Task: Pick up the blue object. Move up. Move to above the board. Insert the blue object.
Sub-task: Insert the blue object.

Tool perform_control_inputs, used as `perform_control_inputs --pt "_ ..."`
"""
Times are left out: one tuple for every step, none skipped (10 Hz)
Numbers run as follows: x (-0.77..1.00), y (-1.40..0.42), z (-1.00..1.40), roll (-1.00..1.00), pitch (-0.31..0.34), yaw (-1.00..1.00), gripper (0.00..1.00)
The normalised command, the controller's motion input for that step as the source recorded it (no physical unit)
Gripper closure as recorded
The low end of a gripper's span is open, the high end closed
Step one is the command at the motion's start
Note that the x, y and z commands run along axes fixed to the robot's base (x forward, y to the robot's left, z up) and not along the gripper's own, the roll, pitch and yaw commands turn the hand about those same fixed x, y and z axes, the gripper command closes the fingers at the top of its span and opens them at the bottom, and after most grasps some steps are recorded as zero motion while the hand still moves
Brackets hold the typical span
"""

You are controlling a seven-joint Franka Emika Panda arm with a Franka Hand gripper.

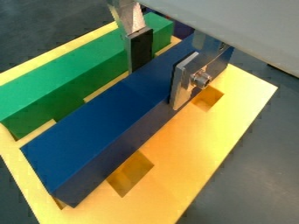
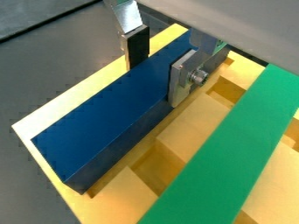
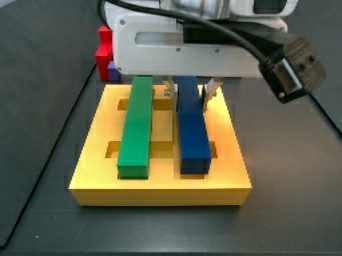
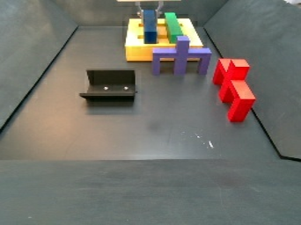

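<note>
The blue object (image 1: 105, 131) is a long blue bar lying in a groove of the yellow-orange board (image 1: 222, 149), parallel to a green bar (image 1: 59, 83). My gripper (image 1: 162, 66) straddles the bar near its far end, one finger on each long side, shut on it. It shows the same way in a wrist view, with the gripper (image 2: 158, 63), the blue object (image 2: 100, 122) and the board (image 2: 158, 162). In a side view the gripper (image 3: 187, 92) is low over the blue object (image 3: 195, 135), which sits level in the board (image 3: 160, 185). In a side view the gripper (image 4: 150, 16), the blue object (image 4: 150, 31) and the board (image 4: 139, 51) are small and far.
The green bar (image 3: 136, 130) fills the neighbouring groove. A purple cross-shaped block (image 4: 182, 57) stands in front of the board. A red block stands to the right. The fixture (image 4: 109, 85) stands on the dark floor to the left.
</note>
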Motion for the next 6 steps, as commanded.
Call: perform_control_inputs --pt "-0.15 -0.09 -0.23 0.15 -0.013 0.00 1.00" --pt "-0.15 -0.02 -0.27 0.11 -0.003 0.00 1.00" --pt "-0.13 0.00 -0.27 0.08 0.000 -0.01 1.00" --pt "-0.11 0.00 -0.26 0.04 0.000 -0.05 1.00" --pt "0.00 0.00 -0.16 0.00 0.000 0.00 1.00" --pt "0.00 0.00 0.00 0.00 0.000 0.00 1.00"
